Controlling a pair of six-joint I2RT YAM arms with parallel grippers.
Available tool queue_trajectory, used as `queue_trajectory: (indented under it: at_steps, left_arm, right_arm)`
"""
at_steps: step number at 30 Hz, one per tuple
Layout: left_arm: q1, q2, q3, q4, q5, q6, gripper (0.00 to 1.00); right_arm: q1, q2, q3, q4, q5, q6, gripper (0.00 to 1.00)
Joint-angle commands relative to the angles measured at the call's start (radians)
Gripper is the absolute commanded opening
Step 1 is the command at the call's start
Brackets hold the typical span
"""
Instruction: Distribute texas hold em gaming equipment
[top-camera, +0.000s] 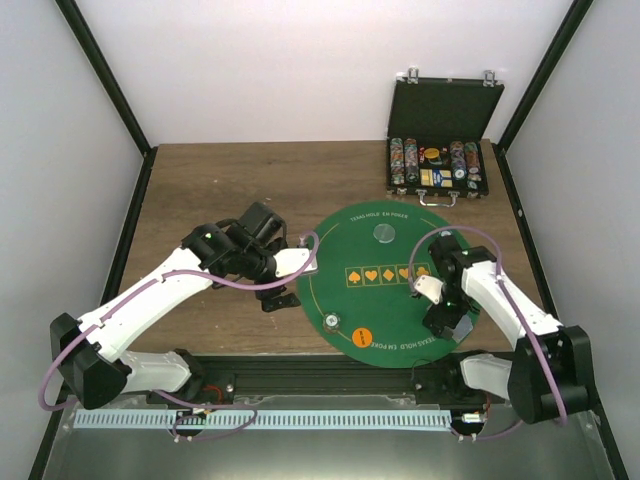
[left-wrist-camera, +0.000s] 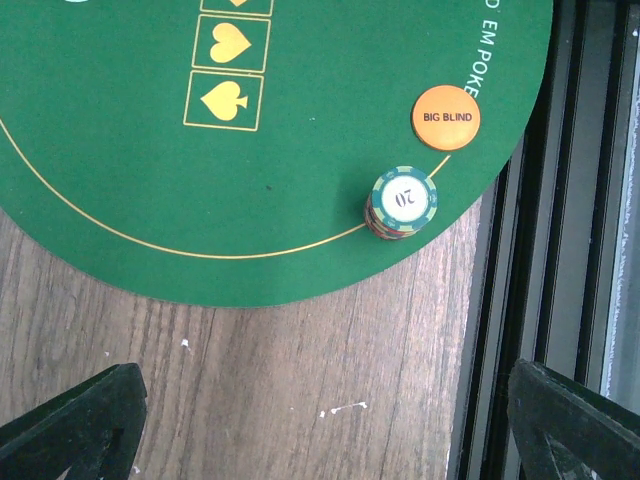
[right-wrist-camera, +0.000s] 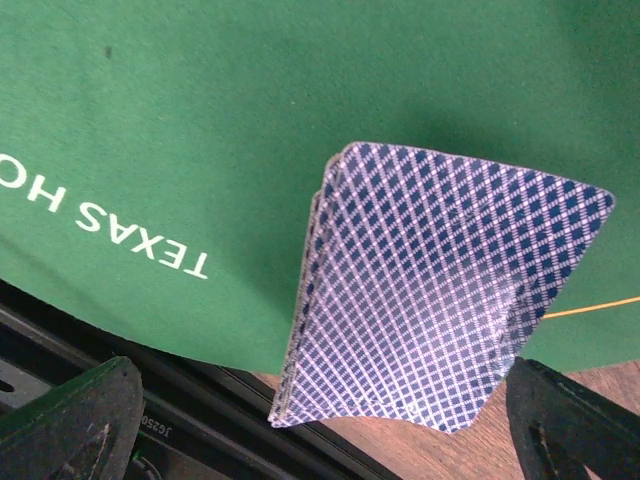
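Observation:
A thick pack of playing cards (right-wrist-camera: 440, 290) with blue-and-white patterned backs lies tilted over the near edge of the green mat, between my right gripper's (right-wrist-camera: 325, 430) wide-open fingers. Its lower right corner is clear of the right finger (right-wrist-camera: 575, 425). In the top view the pack (top-camera: 463, 331) shows grey beside my right gripper (top-camera: 447, 322). A stack of striped chips (left-wrist-camera: 402, 200) and an orange "BIG BLIND" disc (left-wrist-camera: 446, 117) sit on the mat's near left rim; both also show in the top view, the stack (top-camera: 330, 321) and the disc (top-camera: 362, 338). My left gripper (left-wrist-camera: 320, 440) is open and empty over bare wood left of the mat (top-camera: 283, 272).
The round green felt mat (top-camera: 400, 300) has a row of yellow suit boxes and a grey disc (top-camera: 385, 232) at its far side. A black hinged case (top-camera: 440, 165) with rows of chips stands open at the back right. A black rail (top-camera: 330, 375) runs along the near table edge.

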Motion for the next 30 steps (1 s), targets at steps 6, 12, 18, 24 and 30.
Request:
queue_trajectory:
  at_steps: [6, 12, 18, 24, 30]
  left_arm:
    - [0.003, -0.005, -0.003, 0.001, 0.028, 0.002, 1.0]
    - [0.004, -0.002, -0.002, -0.001, 0.029, 0.002, 0.99]
    - [0.004, -0.003, -0.002, -0.007, 0.032, 0.002, 0.99]
    - [0.002, -0.011, -0.001, -0.005, 0.031, 0.001, 0.99]
    - [-0.004, -0.014, 0.0, -0.003, 0.019, 0.002, 0.99]
  right_arm:
    - [0.008, 0.063, 0.049, 0.069, 0.111, -0.018, 1.0]
    - [0.008, 0.096, 0.023, 0.119, 0.105, -0.036, 1.0]
    - [-0.005, 0.13, -0.005, 0.139, 0.057, -0.068, 1.0]
    - [-0.037, 0.124, -0.075, 0.188, 0.054, -0.107, 1.0]
    - [-0.044, 0.076, -0.155, 0.24, -0.024, -0.158, 0.99]
